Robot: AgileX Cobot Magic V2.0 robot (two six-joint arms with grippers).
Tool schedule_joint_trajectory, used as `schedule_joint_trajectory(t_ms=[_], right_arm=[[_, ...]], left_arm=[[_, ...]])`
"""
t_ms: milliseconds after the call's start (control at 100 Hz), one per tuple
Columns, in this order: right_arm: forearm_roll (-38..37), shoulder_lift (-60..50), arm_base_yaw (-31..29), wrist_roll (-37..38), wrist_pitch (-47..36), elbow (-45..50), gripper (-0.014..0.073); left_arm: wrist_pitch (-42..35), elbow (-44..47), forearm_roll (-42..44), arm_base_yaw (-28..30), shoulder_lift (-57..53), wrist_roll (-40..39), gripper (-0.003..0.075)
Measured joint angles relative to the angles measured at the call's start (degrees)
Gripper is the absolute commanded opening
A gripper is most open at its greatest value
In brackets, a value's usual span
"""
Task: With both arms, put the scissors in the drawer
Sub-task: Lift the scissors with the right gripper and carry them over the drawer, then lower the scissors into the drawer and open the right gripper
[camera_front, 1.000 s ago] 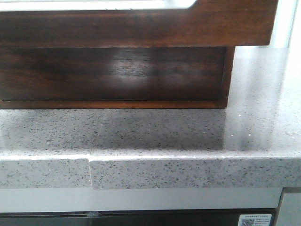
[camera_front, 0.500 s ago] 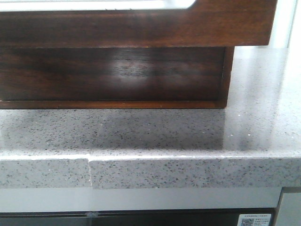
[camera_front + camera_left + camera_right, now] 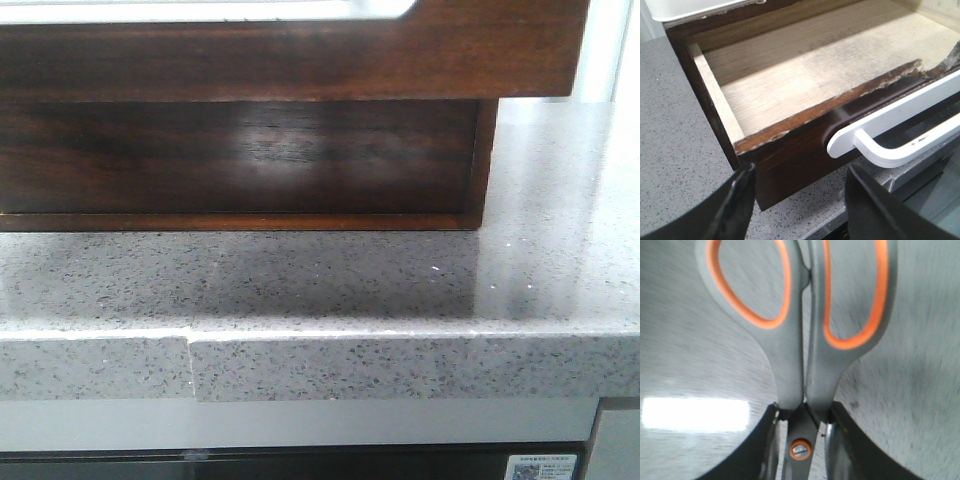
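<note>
Gray counter (image 3: 400, 290); drawer (image 3: 805, 90) is open. Your right gripper (image 3: 801, 425) grips the scissors (image 3: 800, 340), left gripper (image 3: 797, 200) spread empty. Drop them in next.

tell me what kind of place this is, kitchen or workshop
Probably a kitchen or a mock-up of one: a speckled grey stone countertop, an open dark wooden drawer sitting on it, and orange-handled scissors held in the right gripper.

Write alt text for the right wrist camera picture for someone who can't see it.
Scissors with grey handles and orange-lined finger loops fill the view, clamped near their pivot screw by the right gripper. The two loops point away from the fingers, handles closed together. Behind them is a blurred grey speckled countertop with a bright reflection.
</note>
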Motion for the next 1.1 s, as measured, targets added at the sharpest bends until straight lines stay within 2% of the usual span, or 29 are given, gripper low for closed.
schedule_joint_trajectory(t_ms=[250, 430, 670, 850, 950, 1100], right_arm=[[1.7, -9.5, 11.6, -1.7, 1.2, -9.9, 0.0040], [4.3, -12.8, 23.2, -5.5, 1.0, -14.7, 0.0040], [6.7, -12.7, 41.9, -15.6, -1.6, -15.2, 0.0040], [7.2, -9.4, 52.3, -24.7, -3.3, -15.2, 0.0040], [5.0, -6.3, 56.9, -27.3, -3.8, -15.2, 0.0040], [-3.6, -0.7, 61.8, -28.2, -3.9, -15.2, 0.0040]], left_arm=[[0.0, 0.0, 0.0, 0.0, 0.0, 0.0, 0.0367], [0.0, 0.0, 0.0, 0.0, 0.0, 0.0, 0.0367], [0.0, 0.0, 0.0, 0.0, 0.0, 0.0, 0.0367], [0.0, 0.0, 0.0, 0.0, 0.0, 0.0, 0.0367], [0.0, 0.0, 0.0, 0.0, 0.0, 0.0, 0.0367], [0.0, 0.0, 0.0, 0.0, 0.0, 0.0, 0.0367]])
